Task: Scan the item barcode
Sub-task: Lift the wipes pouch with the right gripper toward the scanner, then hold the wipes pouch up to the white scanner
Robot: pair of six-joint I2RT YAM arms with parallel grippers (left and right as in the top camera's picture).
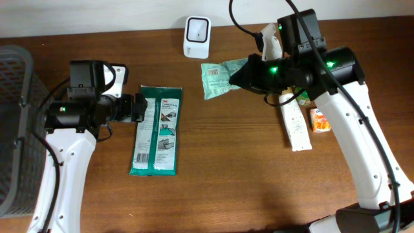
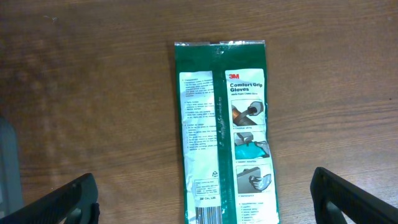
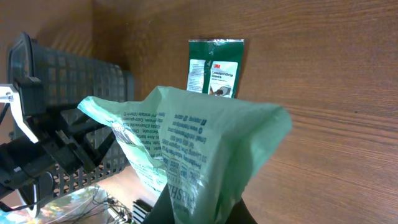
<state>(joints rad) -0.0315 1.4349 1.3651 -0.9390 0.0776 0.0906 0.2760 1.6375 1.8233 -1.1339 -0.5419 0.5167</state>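
My right gripper (image 1: 246, 76) is shut on one end of a pale green plastic pouch (image 1: 220, 77), holding it above the table just right of the white barcode scanner (image 1: 196, 37). In the right wrist view the pouch (image 3: 205, 143) fills the middle, printed text facing the camera, pinched between the fingers of the right gripper (image 3: 202, 210). My left gripper (image 1: 138, 108) stands open beside a dark green pack of gloves (image 1: 156, 129) that lies flat on the table. In the left wrist view this pack (image 2: 225, 124) lies between the wide-open fingers (image 2: 68, 202), untouched, with a barcode at its near end.
A grey mesh basket (image 1: 13, 129) stands at the table's left edge. A long white box (image 1: 295, 123) and a small orange packet (image 1: 319, 120) lie under my right arm. Black cables run off the back edge.
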